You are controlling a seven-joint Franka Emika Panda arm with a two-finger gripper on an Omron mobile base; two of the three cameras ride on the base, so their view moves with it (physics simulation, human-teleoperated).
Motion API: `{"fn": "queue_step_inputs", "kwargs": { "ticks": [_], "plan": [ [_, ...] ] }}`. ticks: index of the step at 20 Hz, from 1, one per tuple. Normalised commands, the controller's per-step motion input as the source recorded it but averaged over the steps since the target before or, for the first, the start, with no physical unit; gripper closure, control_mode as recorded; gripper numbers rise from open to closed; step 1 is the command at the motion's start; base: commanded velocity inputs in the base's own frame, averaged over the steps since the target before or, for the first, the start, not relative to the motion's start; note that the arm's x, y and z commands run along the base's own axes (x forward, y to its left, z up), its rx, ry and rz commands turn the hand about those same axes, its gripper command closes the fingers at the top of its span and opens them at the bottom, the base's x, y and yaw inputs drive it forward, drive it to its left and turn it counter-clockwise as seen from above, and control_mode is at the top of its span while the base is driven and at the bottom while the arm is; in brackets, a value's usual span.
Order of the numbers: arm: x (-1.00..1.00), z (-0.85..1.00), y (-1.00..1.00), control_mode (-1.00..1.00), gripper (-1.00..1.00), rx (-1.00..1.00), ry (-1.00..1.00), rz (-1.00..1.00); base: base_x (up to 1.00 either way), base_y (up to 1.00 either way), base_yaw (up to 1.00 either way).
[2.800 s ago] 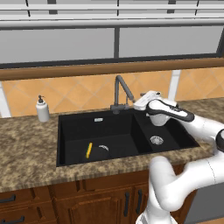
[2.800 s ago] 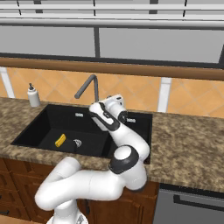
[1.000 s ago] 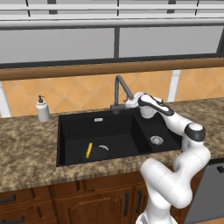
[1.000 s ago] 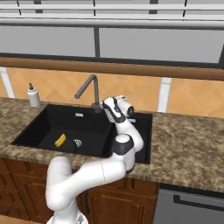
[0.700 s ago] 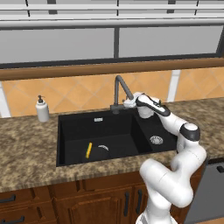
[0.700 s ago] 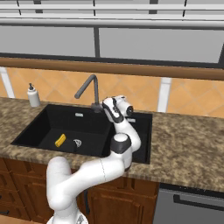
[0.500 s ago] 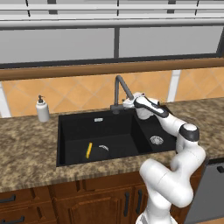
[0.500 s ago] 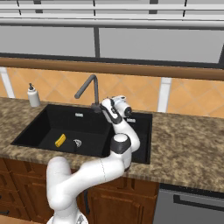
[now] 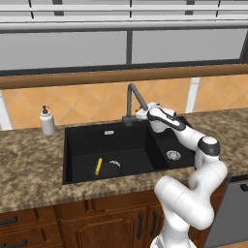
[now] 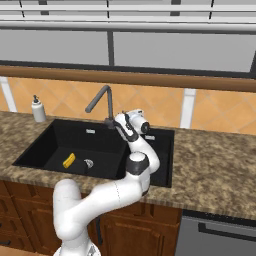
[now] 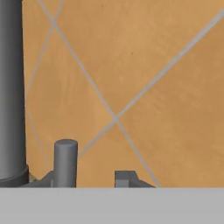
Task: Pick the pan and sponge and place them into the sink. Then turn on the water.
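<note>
The sponge (image 9: 98, 166) lies yellow side up on the floor of the wide left basin of the black sink (image 9: 72, 140), also seen as the sponge (image 10: 69, 160) in the sink (image 10: 30, 150). I cannot make out the pan against the black basins. My gripper (image 9: 140, 115) is at the foot of the grey faucet (image 9: 131, 99), on its right side. In the hand view the faucet's column (image 11: 11, 87) rises at the left, and a short grey handle stub (image 11: 65, 162) stands right in front of my gripper (image 11: 87, 180). No water falls from the spout.
A white soap dispenser (image 9: 47, 121) stands on the granite counter (image 9: 29, 164) left of the sink. The narrow right basin has a silver drain (image 9: 173, 155). The orange tiled wall (image 11: 144, 78) is close behind the faucet. My arm arches over the right basin.
My hand has crept left until it is at the faucet's base. The jaws have drawn much closer together. The sponge has not moved.
</note>
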Motion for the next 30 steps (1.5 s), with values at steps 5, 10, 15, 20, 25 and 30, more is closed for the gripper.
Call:
{"fn": "queue_step_inputs", "kwargs": {
  "ticks": [5, 10, 15, 20, 25, 30],
  "plan": [
    [0.17, -0.22, -0.95, -1.00, 1.00, 0.04, 0.09, 0.01, 0.00, 0.00, 0.00],
    [0.11, -0.35, -1.00, -1.00, 1.00, 0.03, 0.11, 0.00, 0.00, 0.00, 0.00],
    [0.26, -0.42, -1.00, -1.00, 1.00, 0.00, 0.14, -0.04, 0.00, 0.00, 0.00],
    [0.19, -0.41, -1.00, -1.00, 1.00, 0.00, 0.12, -0.05, 0.00, 0.00, 0.00],
    [0.07, -0.43, -1.00, -1.00, 1.00, 0.00, 0.06, -0.03, 0.00, 0.00, 0.00],
    [0.00, -0.12, -1.00, -1.00, 1.00, 0.04, 0.00, 0.00, 0.00, 0.00, 0.00]
  ]
}}
